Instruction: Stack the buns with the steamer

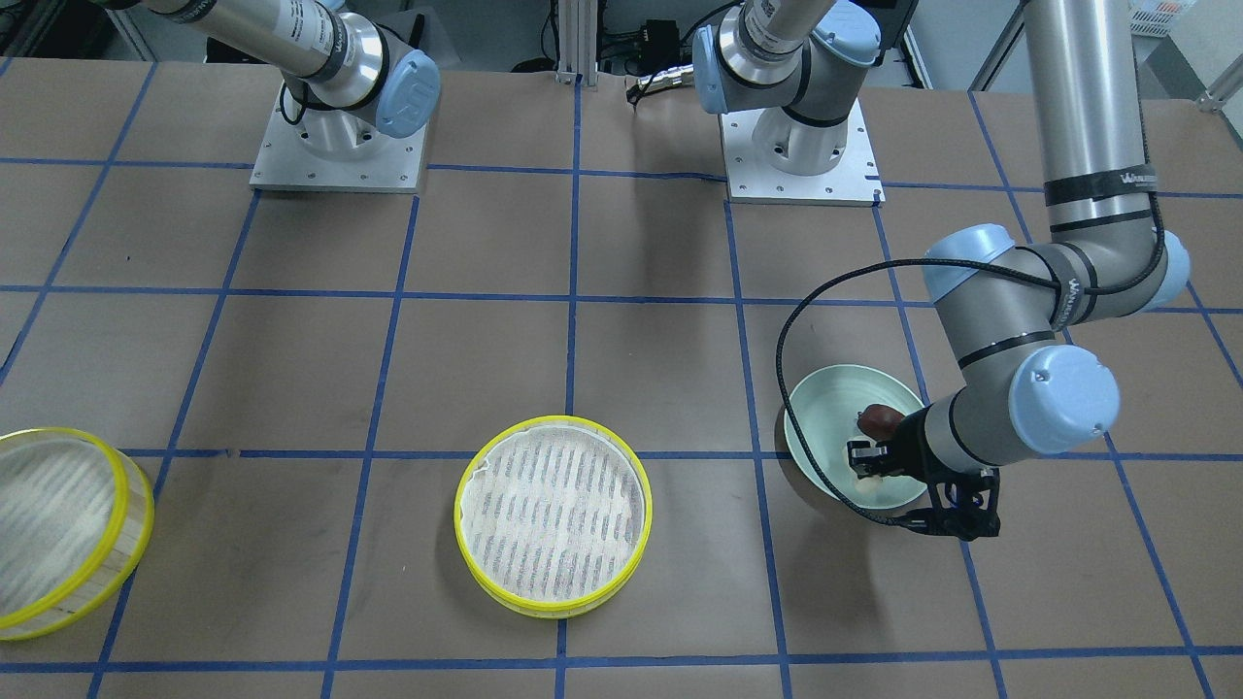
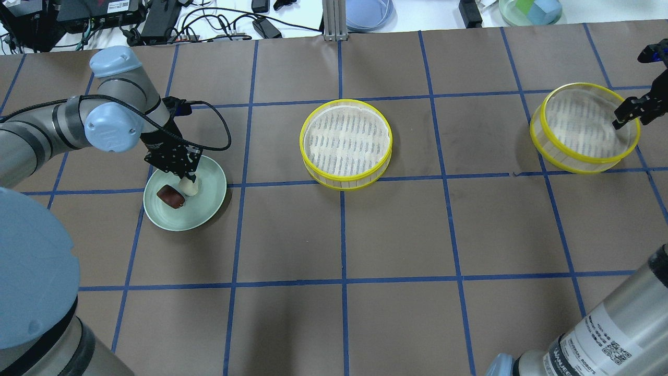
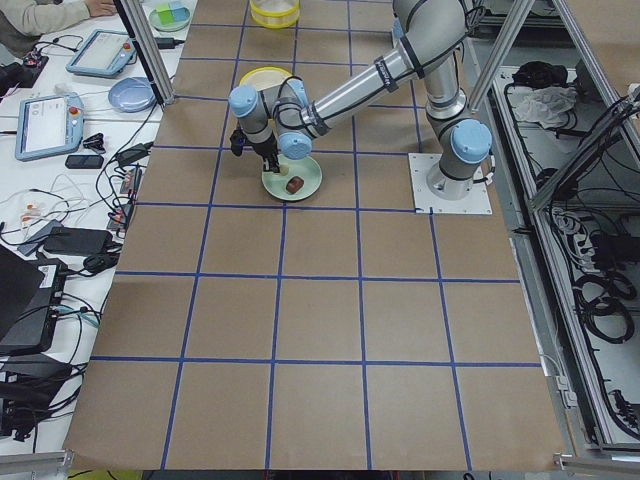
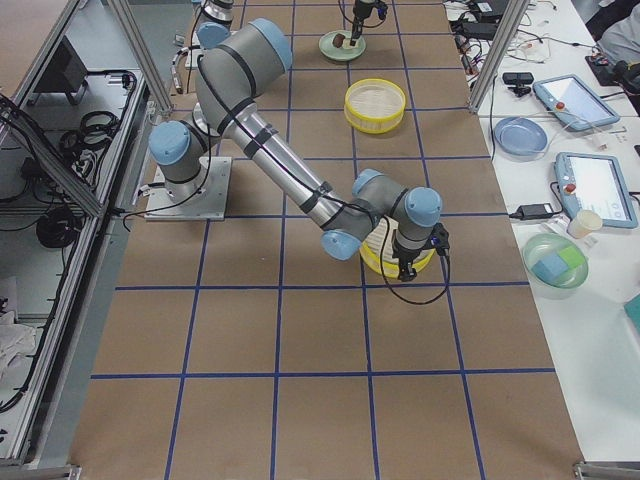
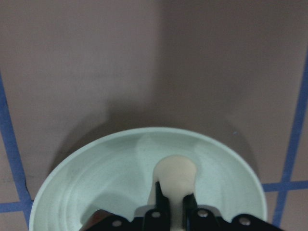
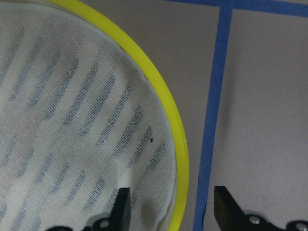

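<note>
Cream bun sits pinched in the narrow left jaws; soft, it could squirt out toward the brown bun beside them. Right jaws gape astride the steamer rim.

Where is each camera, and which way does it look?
Front: across the table, facing the robot; both bases, left arm over the round pale green plate.
Overhead: behind its shoulders, looking down; both arms, two yellow-rimmed round steamer tiers.
Exterior left: table's left end; left arm nearest.
Exterior right: table's right end; right arm nearest.
Left wrist: down the left gripper, clasping the cream-white oval bun.
Right wrist: down the open right gripper, astride one tier's rim.
Shared: front and overhead show the glossy brown oval bun.
</note>
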Motion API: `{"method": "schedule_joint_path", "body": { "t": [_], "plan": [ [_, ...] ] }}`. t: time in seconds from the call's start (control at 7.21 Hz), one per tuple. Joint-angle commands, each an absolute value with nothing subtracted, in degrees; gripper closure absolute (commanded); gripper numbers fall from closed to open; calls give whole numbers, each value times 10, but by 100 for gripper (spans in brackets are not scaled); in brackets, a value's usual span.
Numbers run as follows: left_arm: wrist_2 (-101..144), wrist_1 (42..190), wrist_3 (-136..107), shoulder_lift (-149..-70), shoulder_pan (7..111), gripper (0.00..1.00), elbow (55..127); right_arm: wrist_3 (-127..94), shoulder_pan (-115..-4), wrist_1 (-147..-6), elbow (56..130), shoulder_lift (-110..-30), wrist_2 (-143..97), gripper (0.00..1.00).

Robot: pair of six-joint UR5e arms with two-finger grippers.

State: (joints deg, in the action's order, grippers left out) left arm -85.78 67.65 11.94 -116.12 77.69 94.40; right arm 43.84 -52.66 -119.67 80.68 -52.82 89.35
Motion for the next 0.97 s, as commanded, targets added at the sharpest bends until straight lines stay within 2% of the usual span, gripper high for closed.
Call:
{"method": "schedule_joint_path", "body": {
  "t": [0.0,0.28,0.55,0.83],
  "plan": [
    [-774,676,6,-1140,799,100,881,437,-525,-1199,808,-520,899,56],
    [-734,619,-119,-1130,868,100,878,429,-525,-1199,809,-520,899,77],
    [-651,529,-201,-1159,915,100,894,411,-524,-1198,809,-524,898,95],
    [-630,505,-207,-1179,931,100,918,393,-525,-1195,811,-541,899,100]
  ]
}}
